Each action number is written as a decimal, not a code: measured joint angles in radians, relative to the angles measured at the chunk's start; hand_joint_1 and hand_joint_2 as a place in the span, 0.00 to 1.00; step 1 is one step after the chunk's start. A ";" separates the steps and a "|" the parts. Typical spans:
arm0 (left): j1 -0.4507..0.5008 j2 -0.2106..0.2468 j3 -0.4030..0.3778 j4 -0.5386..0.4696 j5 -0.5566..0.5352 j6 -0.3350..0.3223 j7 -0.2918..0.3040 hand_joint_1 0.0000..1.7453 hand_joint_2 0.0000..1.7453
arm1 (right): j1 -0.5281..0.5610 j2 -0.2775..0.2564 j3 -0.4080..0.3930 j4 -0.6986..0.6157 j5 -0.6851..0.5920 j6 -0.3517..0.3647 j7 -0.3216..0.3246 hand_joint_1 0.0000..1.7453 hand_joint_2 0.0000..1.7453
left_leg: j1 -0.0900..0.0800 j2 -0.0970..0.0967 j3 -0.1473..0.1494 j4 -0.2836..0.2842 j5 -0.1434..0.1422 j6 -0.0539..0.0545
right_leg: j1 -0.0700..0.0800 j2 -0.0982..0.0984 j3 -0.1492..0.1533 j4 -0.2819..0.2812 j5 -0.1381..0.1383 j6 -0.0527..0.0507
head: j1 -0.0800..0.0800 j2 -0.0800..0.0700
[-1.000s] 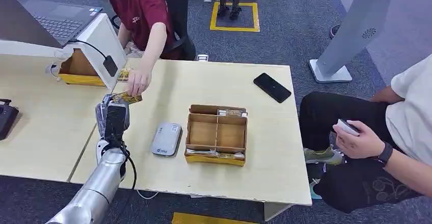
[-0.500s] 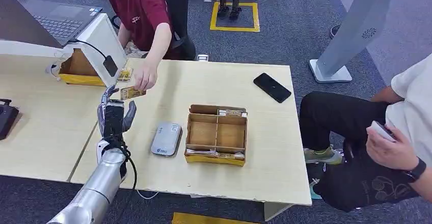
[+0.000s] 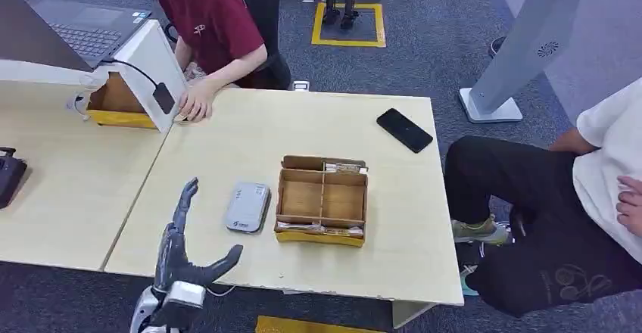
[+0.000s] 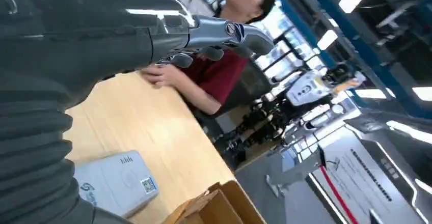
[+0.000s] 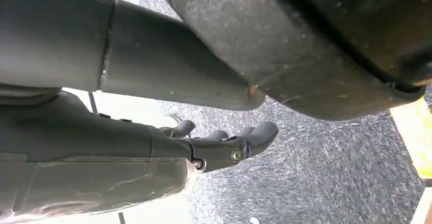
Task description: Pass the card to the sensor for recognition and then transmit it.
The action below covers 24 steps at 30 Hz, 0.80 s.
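1. Left hand (image 3: 185, 261) at the near edge of the table (image 3: 227, 132), raised off the surface, fingers spread and thumb out to the side, holding nothing. The left wrist view shows the same hand (image 4: 153, 35), fingers extended above the tabletop, nothing in them.
2. Right hand (image 5: 214, 145) seen in the right wrist view over grey carpet, fingers loosely extended, nothing in its grasp.
3. Grey sensor (image 3: 247, 206) lies flat on the table just beyond and to the right of the left hand, apart from it. It appears in the left wrist view (image 4: 114, 183) with a small printed code on its top.
4. Cardboard tray (image 3: 322, 200) with dividers sits just right of the sensor, near it but not touching. Flat packets lie along its near and far edges; I cannot read them.
5. Black phone (image 3: 404, 129) lies face up further back toward the right side of the table, well apart from the tray.
6. At the far left, a tilted white-topped box (image 3: 136, 76) with an open cardboard side; a black cable runs to a small black block on its face.
7. A person in a red shirt (image 3: 212, 15) sits beyond the table; their hand (image 3: 195, 102) rests on the table just beside the box. The card is hard to make out; it may be under that hand, but I cannot tell.
8. A second person (image 3: 575, 197) sits at the right, off the table.
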 joint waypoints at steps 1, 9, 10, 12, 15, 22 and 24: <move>0.013 0.014 -0.022 0.000 -0.130 0.015 0.021 0.00 1.00 | 0.000 0.002 -0.001 0.000 0.002 0.001 0.004 0.00 0.00 | 0.000 0.000 0.000 0.000 0.000 0.000 | 0.000 0.000 0.000 0.000 0.000 0.000 | 0.000 0.000; 0.022 0.033 -0.102 0.115 -0.697 0.019 0.152 0.00 1.00 | -0.006 0.006 -0.002 -0.002 0.014 0.015 0.025 0.00 0.00 | 0.000 0.000 0.001 0.000 0.000 0.000 | 0.000 0.000 0.000 0.000 0.000 0.000 | 0.000 0.000; 0.019 0.023 -0.102 0.134 -0.755 0.019 0.168 0.00 1.00 | -0.007 0.007 -0.002 -0.002 0.018 0.015 0.026 0.00 0.00 | 0.000 0.000 0.001 0.000 0.000 0.000 | 0.000 0.000 0.000 0.000 0.000 0.000 | 0.000 0.000; 0.009 0.005 -0.102 0.163 -0.806 0.019 0.188 0.00 1.00 | -0.008 0.008 -0.002 -0.002 0.022 0.016 0.027 0.00 0.00 | 0.000 0.000 0.000 0.000 0.000 0.000 | 0.000 0.000 0.000 0.000 0.000 0.000 | 0.000 0.000; -0.021 -0.031 -0.101 0.214 -0.829 0.019 0.213 0.00 1.00 | -0.009 0.010 -0.002 -0.003 0.029 0.018 0.027 0.00 0.00 | 0.000 -0.001 0.000 0.000 0.000 0.000 | 0.000 0.000 0.000 0.000 0.000 0.000 | 0.000 0.000; -0.077 -0.112 -0.059 0.285 -0.824 0.019 0.206 0.00 1.00 | -0.010 0.010 -0.001 -0.002 0.042 0.018 0.024 0.00 0.00 | 0.000 0.000 0.000 0.000 0.000 0.000 | 0.000 0.000 0.000 0.000 0.001 0.000 | 0.000 0.000; -0.086 -0.145 -0.025 0.297 -0.812 0.020 0.190 0.00 1.00 | -0.010 0.010 -0.001 -0.002 0.043 0.018 0.024 0.00 0.00 | 0.000 0.000 0.000 0.000 0.000 0.000 | 0.000 0.000 0.000 0.000 0.001 0.000 | 0.000 0.000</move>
